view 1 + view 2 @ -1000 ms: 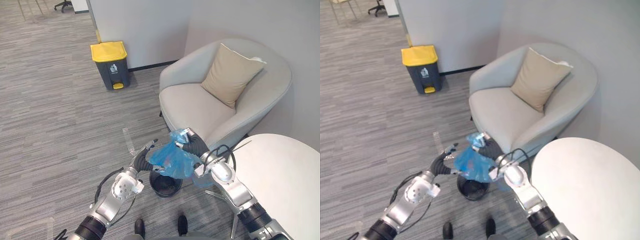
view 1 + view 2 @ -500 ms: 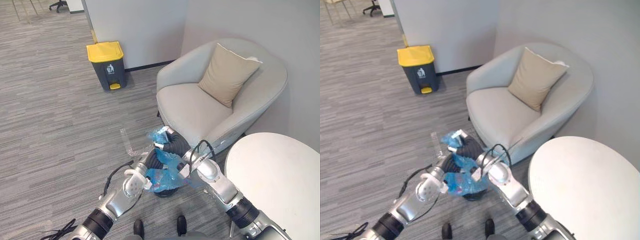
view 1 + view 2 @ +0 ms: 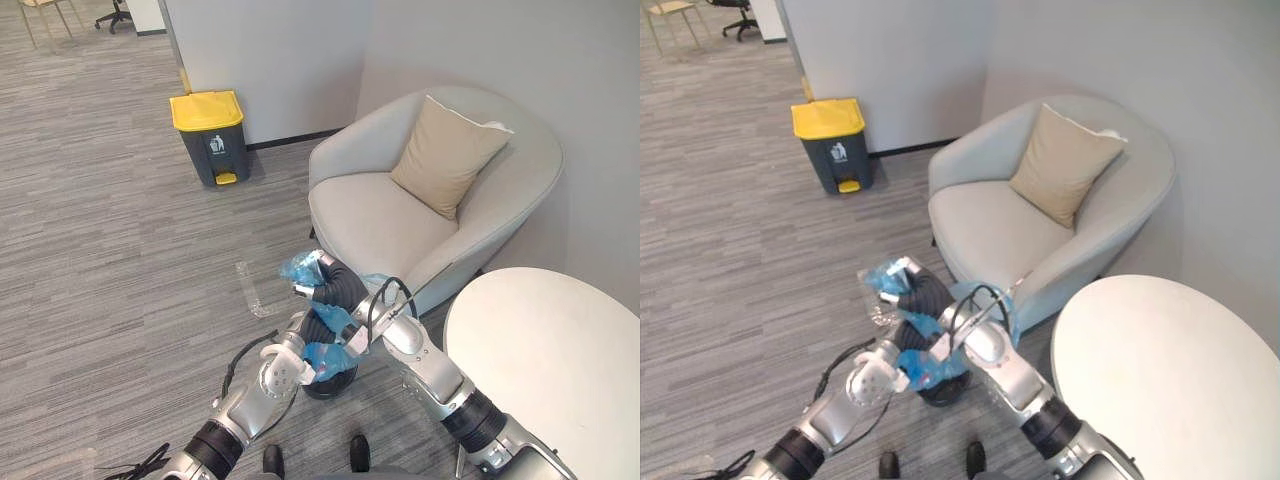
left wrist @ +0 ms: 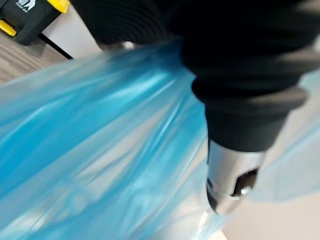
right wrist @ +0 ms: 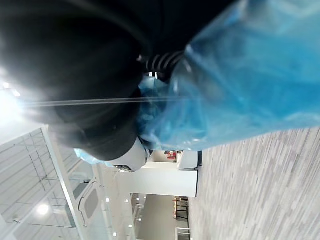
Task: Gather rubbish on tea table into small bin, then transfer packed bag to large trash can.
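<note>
Gathering appears complete: the tea table (image 3: 540, 350) shows no rubbish. The blue bag (image 3: 328, 357) hangs over the small bin (image 3: 322, 388), its top clenched in the right hand (image 3: 318, 277). The left hand (image 3: 308, 338) is just below, grip indeterminable. Transfer is outstanding, with the large trash can (image 3: 212, 140) well beyond both hands.

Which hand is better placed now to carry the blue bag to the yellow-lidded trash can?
Right, probably. The right hand grips the blue bag by its gathered top, above the small bin, so it could lift straight up. The left hand sits lower, against the bag's side.
</note>
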